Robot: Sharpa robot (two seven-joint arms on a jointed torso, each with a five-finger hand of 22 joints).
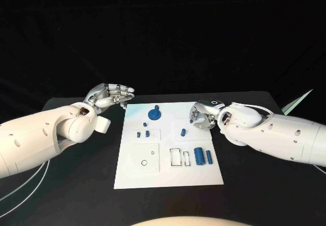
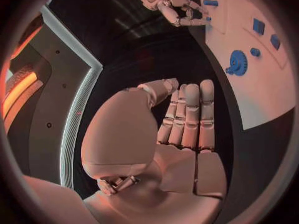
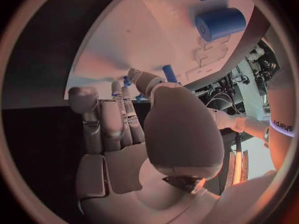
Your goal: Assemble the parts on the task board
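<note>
The white task board (image 1: 170,174) lies in the middle of the black table. A blue gear (image 1: 155,113) (image 2: 236,63) sits near its far edge, with small blue pegs (image 1: 142,133) below it. A thick blue cylinder (image 1: 199,156) (image 3: 219,23) and a thinner one (image 1: 209,157) lie near the right edge. My right hand (image 1: 204,116) (image 3: 134,119) hovers over the board's far right part, and thumb and fingertips are parted near a small blue peg (image 3: 169,73). My left hand (image 1: 110,97) (image 2: 181,129) hangs off the board's far left corner, fingers loosely bent, holding nothing.
White rectangular slots (image 1: 175,157) lie beside the cylinders, and a round hole (image 1: 144,163) is in the board's left panel. Black table surface (image 1: 68,188) surrounds the board. A pale sheet corner (image 1: 299,101) pokes in at the far right.
</note>
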